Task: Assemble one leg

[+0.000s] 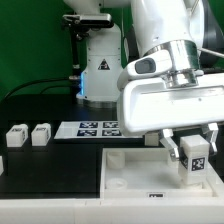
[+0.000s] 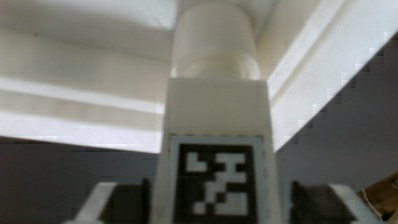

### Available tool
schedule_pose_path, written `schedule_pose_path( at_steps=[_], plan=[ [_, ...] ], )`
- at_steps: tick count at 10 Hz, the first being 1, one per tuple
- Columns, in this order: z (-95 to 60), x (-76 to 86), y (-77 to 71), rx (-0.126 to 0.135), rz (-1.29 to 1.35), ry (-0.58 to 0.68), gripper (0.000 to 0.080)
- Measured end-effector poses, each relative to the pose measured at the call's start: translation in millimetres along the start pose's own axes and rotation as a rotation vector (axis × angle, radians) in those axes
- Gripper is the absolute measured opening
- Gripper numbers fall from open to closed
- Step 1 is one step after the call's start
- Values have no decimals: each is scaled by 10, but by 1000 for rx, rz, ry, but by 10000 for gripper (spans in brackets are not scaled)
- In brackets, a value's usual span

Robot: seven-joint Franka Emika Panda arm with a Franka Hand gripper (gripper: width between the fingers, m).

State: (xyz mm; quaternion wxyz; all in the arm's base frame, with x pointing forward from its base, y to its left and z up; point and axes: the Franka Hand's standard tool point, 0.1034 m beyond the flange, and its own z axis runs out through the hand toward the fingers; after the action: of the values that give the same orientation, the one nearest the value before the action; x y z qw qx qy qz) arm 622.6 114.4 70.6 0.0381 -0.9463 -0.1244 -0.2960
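My gripper (image 1: 194,150) is shut on a leg (image 1: 195,160), a small white block with a black-and-white tag on its face. I hold it upright above the right part of the large white square tray-like piece (image 1: 130,170). In the wrist view the leg (image 2: 221,130) fills the middle, tag toward the camera, with my fingers (image 2: 111,200) on both sides of it and the gripper (image 2: 221,205) closed round its upper part. Two more legs (image 1: 28,135) stand side by side on the black table at the exterior view's left.
The marker board (image 1: 88,128) lies flat on the table behind the tray-like piece. A white stand with a blue light (image 1: 98,70) rises at the back. The arm's big white housing (image 1: 170,95) hangs over the exterior view's right.
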Motion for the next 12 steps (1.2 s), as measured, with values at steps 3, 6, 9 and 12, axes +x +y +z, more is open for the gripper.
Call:
schedule_pose_path(
  at_steps=[3,6,9,12],
  plan=[
    [-12,3,16,-1,-1,-6,639],
    [-89,56,87,-8,-2,-3,648],
    [-68,33,76,-6,-2,-8,649],
    [11,-32,183,-5,-1,-55,649]
  ],
)
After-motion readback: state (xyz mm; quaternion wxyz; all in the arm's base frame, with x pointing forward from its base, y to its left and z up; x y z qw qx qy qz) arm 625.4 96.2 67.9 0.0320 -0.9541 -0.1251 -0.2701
